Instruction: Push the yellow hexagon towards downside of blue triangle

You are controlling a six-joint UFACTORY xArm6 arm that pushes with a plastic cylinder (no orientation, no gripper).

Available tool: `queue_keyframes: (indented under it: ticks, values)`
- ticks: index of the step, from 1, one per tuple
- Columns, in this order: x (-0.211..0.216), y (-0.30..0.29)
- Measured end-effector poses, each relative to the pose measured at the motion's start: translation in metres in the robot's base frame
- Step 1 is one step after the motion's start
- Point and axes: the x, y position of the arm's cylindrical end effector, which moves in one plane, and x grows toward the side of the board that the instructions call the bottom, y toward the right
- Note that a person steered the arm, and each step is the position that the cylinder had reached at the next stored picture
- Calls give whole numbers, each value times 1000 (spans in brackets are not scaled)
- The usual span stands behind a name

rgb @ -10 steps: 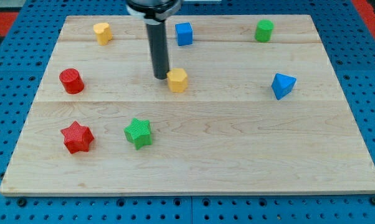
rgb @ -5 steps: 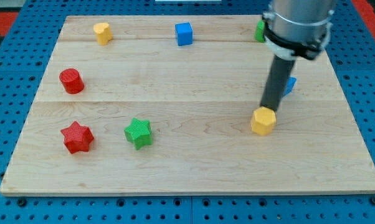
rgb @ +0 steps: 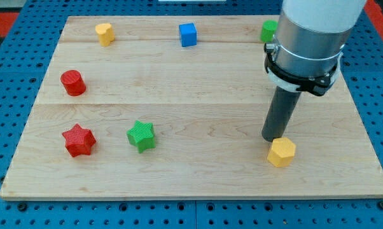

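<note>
The yellow hexagon (rgb: 281, 152) lies on the wooden board (rgb: 191, 165) at the view's lower right. My tip (rgb: 271, 138) rests just above and to the left of it, touching or nearly touching its upper edge. The blue triangle is hidden behind my arm, where the rod and its wide collar cover the board at the view's right.
A red cylinder (rgb: 72, 83) and a red star (rgb: 77, 140) sit at the left, a green star (rgb: 141, 135) right of the red star. A yellow block (rgb: 104, 33), a blue cube (rgb: 188, 34) and a partly hidden green block (rgb: 268, 30) line the top.
My tip has pushed the yellow hexagon from the board's upper middle to the lower right. Over the last half second it went further down and slightly right. My arm now covers the blue triangle.
</note>
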Motion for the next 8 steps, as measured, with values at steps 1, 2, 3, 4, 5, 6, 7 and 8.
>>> queue_keyframes:
  ticks: [1,2,3,4,5,6,7,8]
  values:
    - [5,-43]
    - [25,-32]
    - [28,-4]
    - [28,-35]
    - [34,-104]
    - [41,-178]
    - [39,-259]
    - [17,-297]
